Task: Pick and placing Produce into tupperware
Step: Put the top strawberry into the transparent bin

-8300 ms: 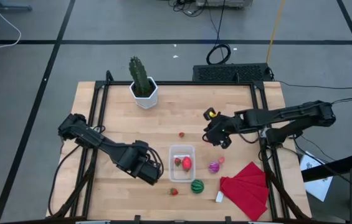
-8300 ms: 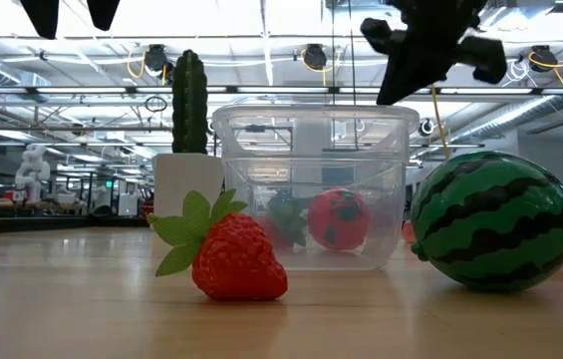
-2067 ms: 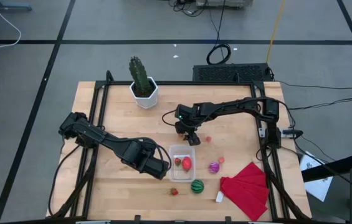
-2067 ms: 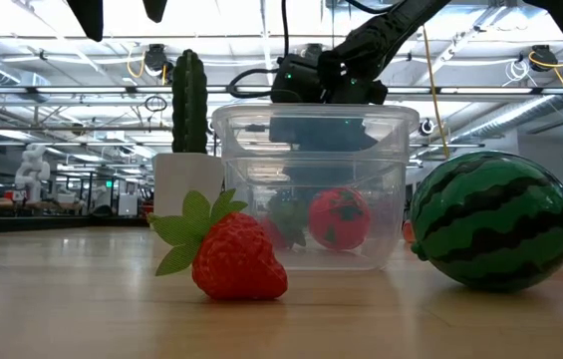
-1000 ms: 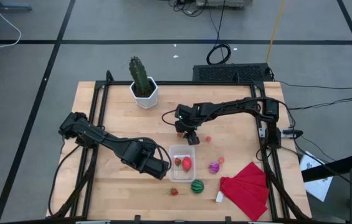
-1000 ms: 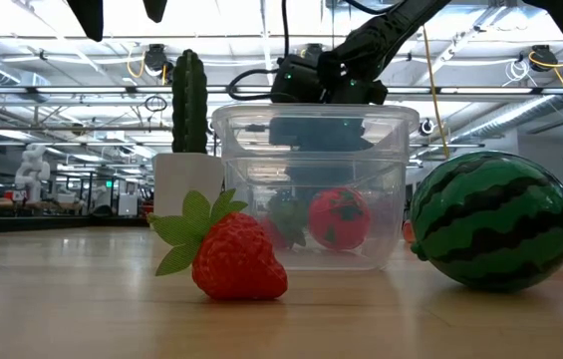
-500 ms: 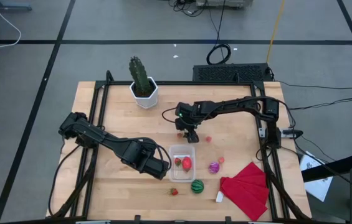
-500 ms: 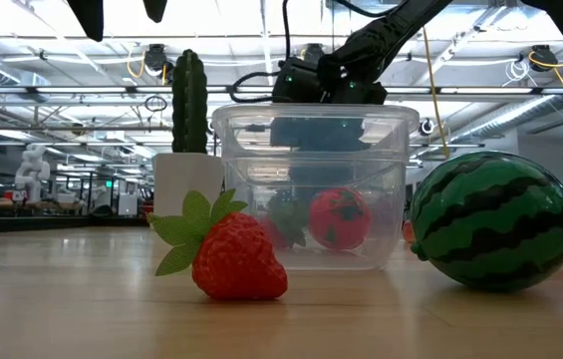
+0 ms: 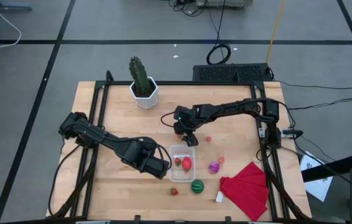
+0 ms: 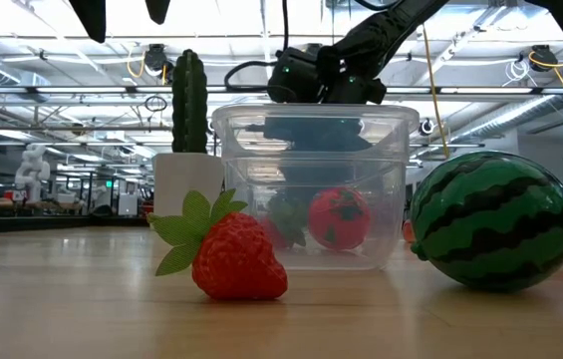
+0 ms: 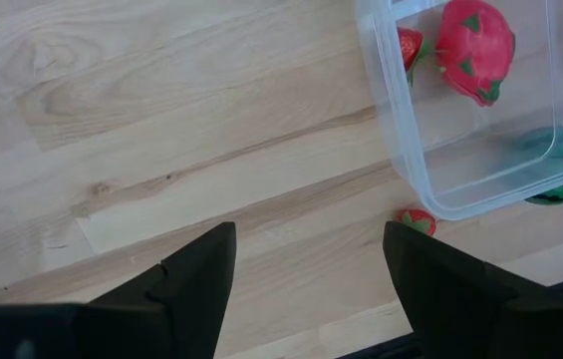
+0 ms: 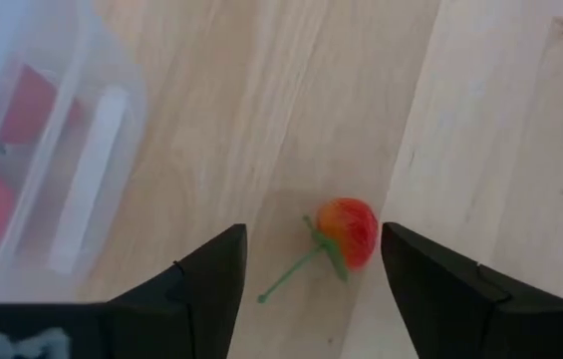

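Observation:
The clear tupperware [image 9: 182,151] sits near the table's middle front with a strawberry [image 11: 411,45] and a round red piece [image 11: 475,35] inside. Outside it lie another strawberry [image 10: 236,257], a green striped ball [image 10: 493,219], a purple piece [image 9: 214,167], a pink bit [image 9: 221,159] and a small red bit [image 9: 208,139]. My right gripper [image 12: 313,234] stands open just beyond the tupperware's far side. It is over a red cherry-like piece [image 12: 349,231] with a green stem that lies on the wood between its fingers, untouched. My left gripper [image 11: 308,231] is open over bare wood left of the tupperware.
A tall green cactus in a white pot [image 9: 142,84] stands at the far left. A folded red cloth [image 9: 247,186] lies at the near right with a small white tag [image 9: 219,197] beside it. Bare wood lies between the cactus and the tupperware.
My right gripper has edged slightly toward the table's left edge, staying just beyond the tupperware. The produce and the tupperware have kept their places.

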Tool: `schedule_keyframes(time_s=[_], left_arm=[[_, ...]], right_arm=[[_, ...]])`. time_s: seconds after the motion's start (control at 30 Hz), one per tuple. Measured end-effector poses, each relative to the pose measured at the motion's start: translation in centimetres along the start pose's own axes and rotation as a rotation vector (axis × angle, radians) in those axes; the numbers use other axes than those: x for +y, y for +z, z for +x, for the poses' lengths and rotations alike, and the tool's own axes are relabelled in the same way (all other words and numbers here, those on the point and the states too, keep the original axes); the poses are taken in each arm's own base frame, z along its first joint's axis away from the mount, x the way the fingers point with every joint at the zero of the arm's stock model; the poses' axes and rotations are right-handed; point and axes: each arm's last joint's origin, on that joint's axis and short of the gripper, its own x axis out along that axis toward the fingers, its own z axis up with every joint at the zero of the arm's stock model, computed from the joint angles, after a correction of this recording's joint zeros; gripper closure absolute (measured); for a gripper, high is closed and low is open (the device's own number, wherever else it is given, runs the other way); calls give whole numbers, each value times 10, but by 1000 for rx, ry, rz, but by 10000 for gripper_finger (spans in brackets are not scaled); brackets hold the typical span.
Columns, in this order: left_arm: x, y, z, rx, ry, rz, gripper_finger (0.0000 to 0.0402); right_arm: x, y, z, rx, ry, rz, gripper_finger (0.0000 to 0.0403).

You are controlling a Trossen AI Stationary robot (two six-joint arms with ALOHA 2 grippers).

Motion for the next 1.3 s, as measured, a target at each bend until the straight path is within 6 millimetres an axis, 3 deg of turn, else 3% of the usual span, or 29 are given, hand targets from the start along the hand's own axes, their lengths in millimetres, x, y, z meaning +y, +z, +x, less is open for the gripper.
schedule_keyframes(time_s=[0.43,0.8,1.0,1.3], left_arm=[[0,0,0,0,0,-1,144],[0,0,0,0,0,-1,144],[0,2,0,-1,3,-3,144],[-1,13,1,-6,6,20,144]], right_arm=[[-1,3,0,-26,-11,-10,198],[-3,-6,22,21,10,3,200],[-3,-5,22,19,9,-7,201],[-5,-6,22,17,-12,-7,242]])
